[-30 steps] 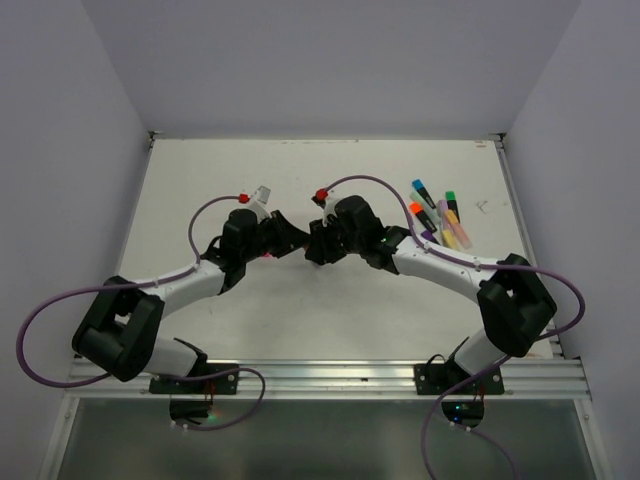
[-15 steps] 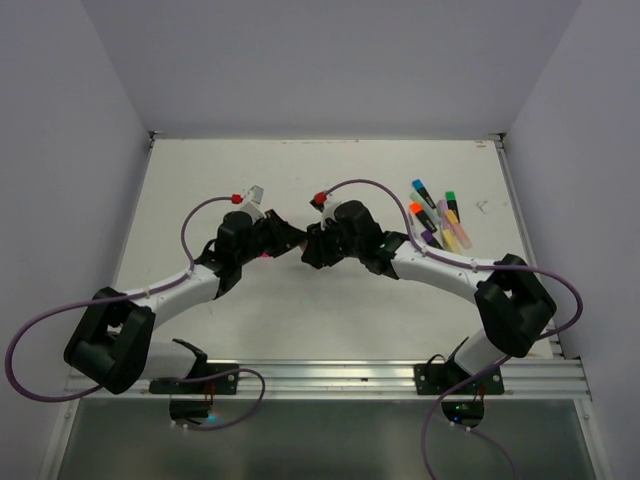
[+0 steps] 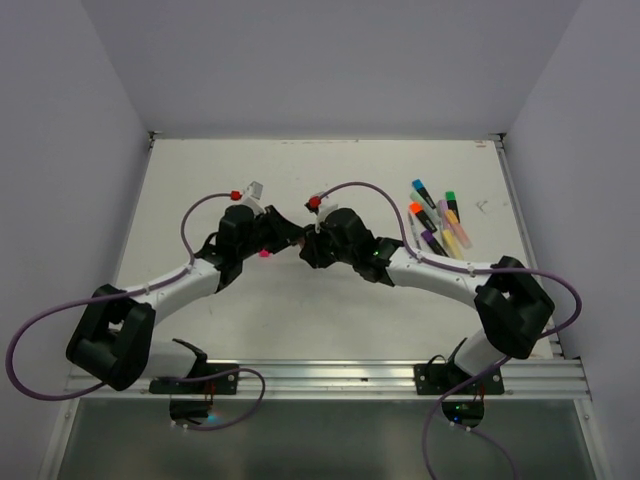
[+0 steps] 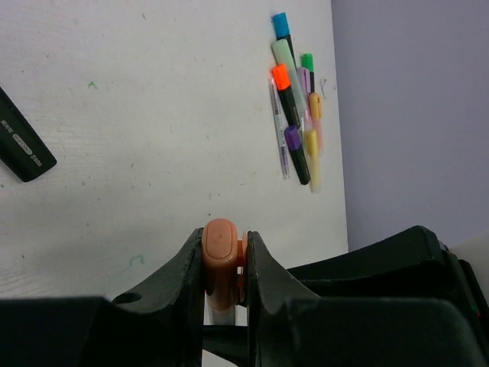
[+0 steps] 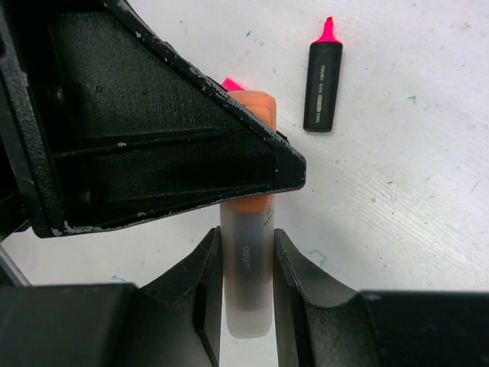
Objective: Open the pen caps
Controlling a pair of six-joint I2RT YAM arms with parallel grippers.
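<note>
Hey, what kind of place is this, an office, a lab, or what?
Probably a robotics lab test cell: a white table boxed in by plain panels, arms bolted to a metal rail, highlighters laid out as practice items.

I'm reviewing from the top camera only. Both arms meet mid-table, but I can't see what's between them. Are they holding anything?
Observer: Yes. The left wrist view shows the left jaws shut on an orange cap.
Operator: And the right?
Observer: The right jaws pinch that same highlighter's pale body.
Operator: Cap off yet?
Observer: No; the right wrist view shows no gap between cap and body.
</note>
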